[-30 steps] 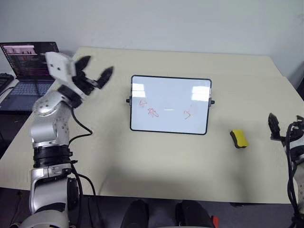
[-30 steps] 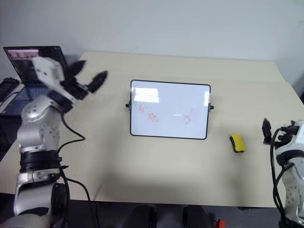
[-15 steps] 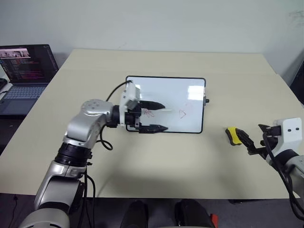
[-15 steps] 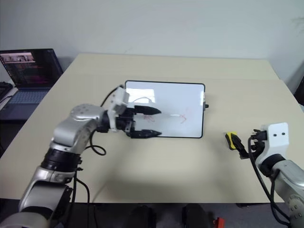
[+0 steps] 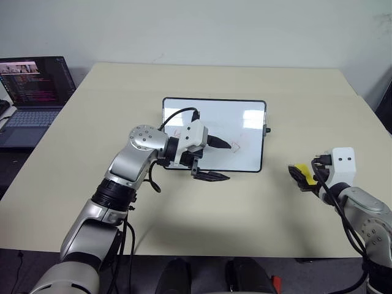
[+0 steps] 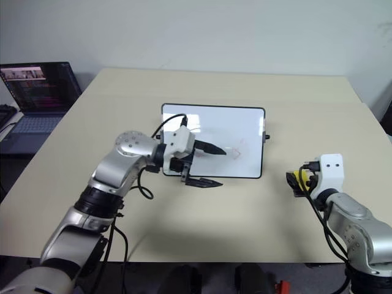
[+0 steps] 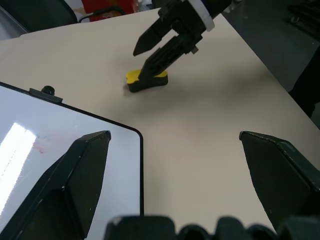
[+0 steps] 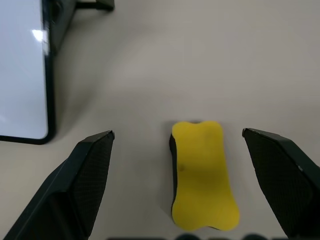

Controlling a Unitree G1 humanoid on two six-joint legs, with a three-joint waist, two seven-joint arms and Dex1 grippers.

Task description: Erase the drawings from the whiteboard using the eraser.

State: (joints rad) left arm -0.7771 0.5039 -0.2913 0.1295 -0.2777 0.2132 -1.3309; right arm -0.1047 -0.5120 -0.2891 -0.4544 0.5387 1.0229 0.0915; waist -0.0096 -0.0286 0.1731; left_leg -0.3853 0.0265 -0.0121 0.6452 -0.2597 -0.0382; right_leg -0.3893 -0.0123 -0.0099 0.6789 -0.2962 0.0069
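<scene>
The left pincer (image 5: 220,160) has swung in from beside the laptop (image 5: 30,92) and now hangs wide over the whiteboard (image 5: 248,113), near the red drawings (image 5: 235,146), seemingly not touching. The right pincer (image 8: 177,182), fingers spread, has closed in to straddle the eraser (image 8: 202,172) on the table (image 5: 122,86).

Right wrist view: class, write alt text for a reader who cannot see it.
A yellow eraser lies on the beige table between the right gripper's open black fingers, untouched. The whiteboard's black-framed corner sits to one side.
</scene>
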